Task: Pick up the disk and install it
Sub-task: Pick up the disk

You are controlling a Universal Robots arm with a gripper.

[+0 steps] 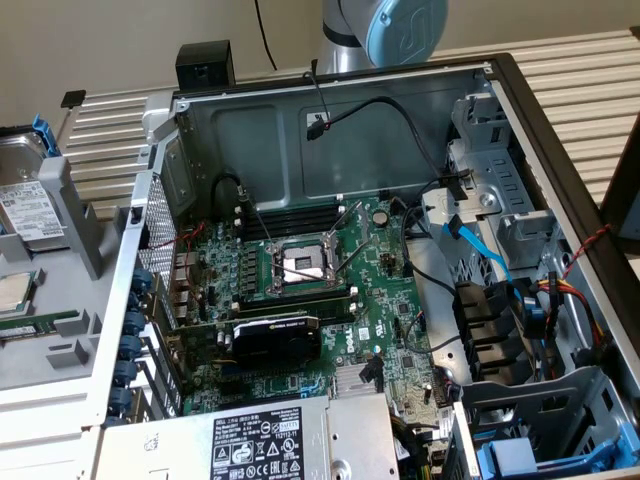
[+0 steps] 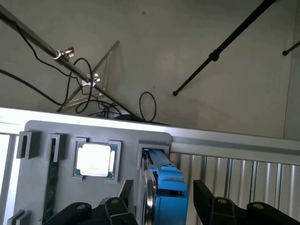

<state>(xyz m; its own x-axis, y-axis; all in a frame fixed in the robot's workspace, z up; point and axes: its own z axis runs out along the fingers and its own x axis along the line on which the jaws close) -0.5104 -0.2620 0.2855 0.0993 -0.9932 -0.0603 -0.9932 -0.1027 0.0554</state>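
Note:
The disk (image 2: 168,178), silver-grey with a blue plastic carrier, stands on edge in a slot of the grey parts tray (image 2: 51,129). My gripper (image 2: 161,197) is open and straddles it, with one black finger (image 2: 123,206) on the silver side and the other finger (image 2: 206,199) on the blue side. Small gaps show on both sides. In the exterior view the disk (image 1: 28,205) with its white label sits at the far left edge, beside the open computer case (image 1: 330,130).
A square silver CPU chip (image 2: 95,159) lies in a tray pocket beside the disk. A memory stick (image 1: 40,325) lies on the tray. Another blue-fronted drive carrier (image 1: 525,458) sits in the case's near right corner. The arm's blue joint (image 1: 405,30) is behind the case.

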